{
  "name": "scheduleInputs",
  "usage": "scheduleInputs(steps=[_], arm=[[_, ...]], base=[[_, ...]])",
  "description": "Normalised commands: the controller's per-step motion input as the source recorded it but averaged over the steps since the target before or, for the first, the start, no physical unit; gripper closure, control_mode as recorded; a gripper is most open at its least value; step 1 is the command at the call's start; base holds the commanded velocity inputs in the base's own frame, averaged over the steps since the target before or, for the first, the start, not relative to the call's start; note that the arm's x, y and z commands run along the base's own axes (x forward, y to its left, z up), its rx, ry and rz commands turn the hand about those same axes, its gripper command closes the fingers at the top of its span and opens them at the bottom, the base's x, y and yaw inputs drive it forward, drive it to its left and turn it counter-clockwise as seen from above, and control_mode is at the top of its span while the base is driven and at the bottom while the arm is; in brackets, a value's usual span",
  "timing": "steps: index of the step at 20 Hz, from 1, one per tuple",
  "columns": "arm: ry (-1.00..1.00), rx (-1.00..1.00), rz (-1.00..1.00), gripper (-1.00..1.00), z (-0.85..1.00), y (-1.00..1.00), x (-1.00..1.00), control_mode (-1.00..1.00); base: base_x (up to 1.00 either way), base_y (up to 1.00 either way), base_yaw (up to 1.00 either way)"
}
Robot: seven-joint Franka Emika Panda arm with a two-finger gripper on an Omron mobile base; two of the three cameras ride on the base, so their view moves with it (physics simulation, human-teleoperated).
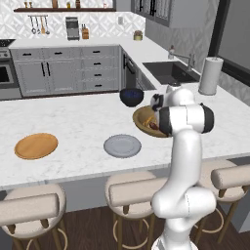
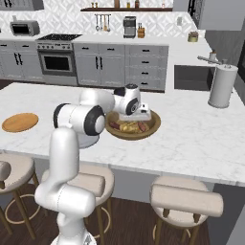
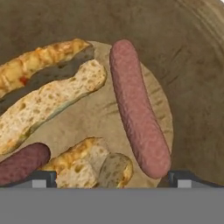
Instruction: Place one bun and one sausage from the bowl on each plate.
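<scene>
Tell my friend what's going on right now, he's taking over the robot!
Gripper: open, holding nothing, hovering low inside the wooden bowl, fingers either side of the food.
Bowl: two buns, two sausages; pink sausage nearest the right finger.
Grey plate and orange-brown plate: both bare on the counter.
Done: nothing placed.
Left: one bun and one sausage on each plate.

You see the wide tan wooden bowl (image 1: 141,117) right of centre, holding buns (image 3: 48,103) and sausages (image 3: 138,109); the flat grey plate (image 1: 122,145) and orange-brown wooden plate (image 1: 36,145) lie bare lower left.
</scene>
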Motion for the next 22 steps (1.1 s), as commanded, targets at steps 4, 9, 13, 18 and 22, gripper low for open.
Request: scheduleInputs(steps=[4,9,13,18,22], arm=[[0.0,-0.1,0.0,-1.0,-0.33,-0.13,0.23,-1.0],[0.0,-0.02,0.0,-1.0,-0.3,-0.14,0.16,-1.0],[0.0,0.0,0.0,-1.0,-0.38,0.0,0.08,-1.0],[0.0,0.0,0.0,-1.0,-0.37,-0.02,0.05,-1.0],[0.04,0.0,0.0,-1.0,-0.46,-0.03,0.0,-1.0]], base=[[0.0,0.0,0.0],[0.0,0.0,0.0],[0.0,0.0,0.0],[0.0,0.0,0.0],[0.0,0.0,0.0]])
